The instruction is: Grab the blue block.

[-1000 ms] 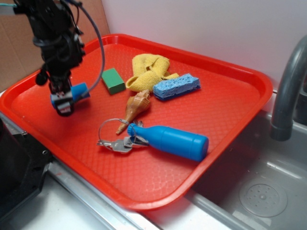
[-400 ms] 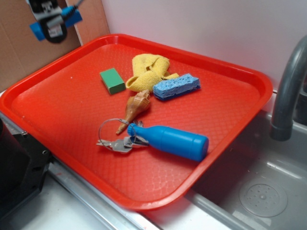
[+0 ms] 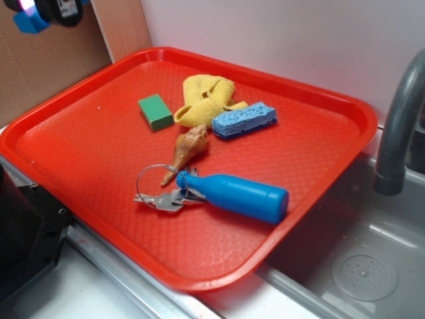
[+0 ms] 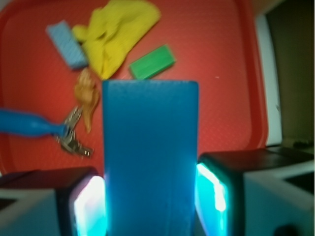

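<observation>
The smooth, flat-sided blue block (image 4: pixel 150 157) stands clamped between the end effector (image 4: pixel 150 196)'s two glowing pads, lifted high off the textured red tray (image 3: pixel 312 153). Below lie one green block (image 3: pixel 155 111), one crumpled yellow cloth (image 3: pixel 202 100), one porous sponge (image 3: pixel 244 119), one spiral shell (image 3: pixel 187 147), one blue bottle (image 3: pixel 236 195), and one key bunch (image 3: pixel 163 197).
</observation>
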